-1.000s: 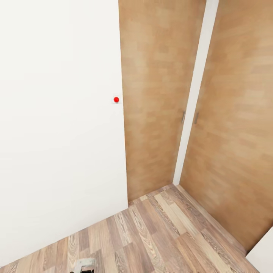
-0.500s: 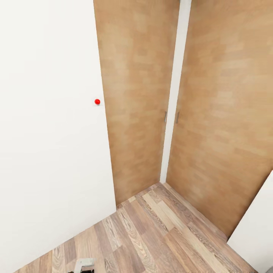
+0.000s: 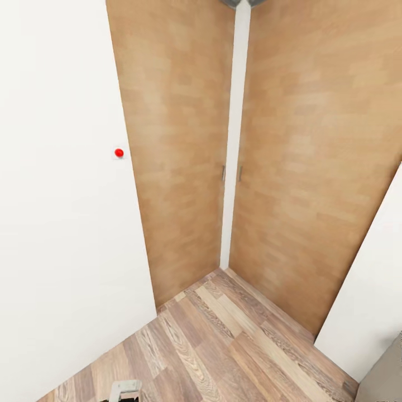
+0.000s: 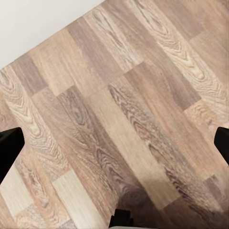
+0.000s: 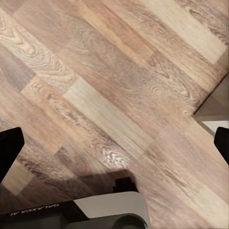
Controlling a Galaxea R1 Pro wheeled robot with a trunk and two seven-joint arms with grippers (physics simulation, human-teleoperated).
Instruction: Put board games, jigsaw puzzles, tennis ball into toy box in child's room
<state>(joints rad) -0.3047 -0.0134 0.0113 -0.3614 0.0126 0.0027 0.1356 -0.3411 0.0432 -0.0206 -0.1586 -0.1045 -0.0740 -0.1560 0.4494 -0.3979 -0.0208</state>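
Two wooden doors [image 3: 178, 156], two door handles [image 3: 223, 173], one red dot [image 3: 119, 152]

White wall [image 3: 56, 223], tan wooden doors [image 3: 178, 156], wood-grain floor [image 3: 223, 346].

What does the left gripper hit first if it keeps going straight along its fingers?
Most likely the wood-plank floor. In the left wrist view the left gripper points down at bare planks, with both fingers spread wide and nothing between them. The distance to the floor is unclear.
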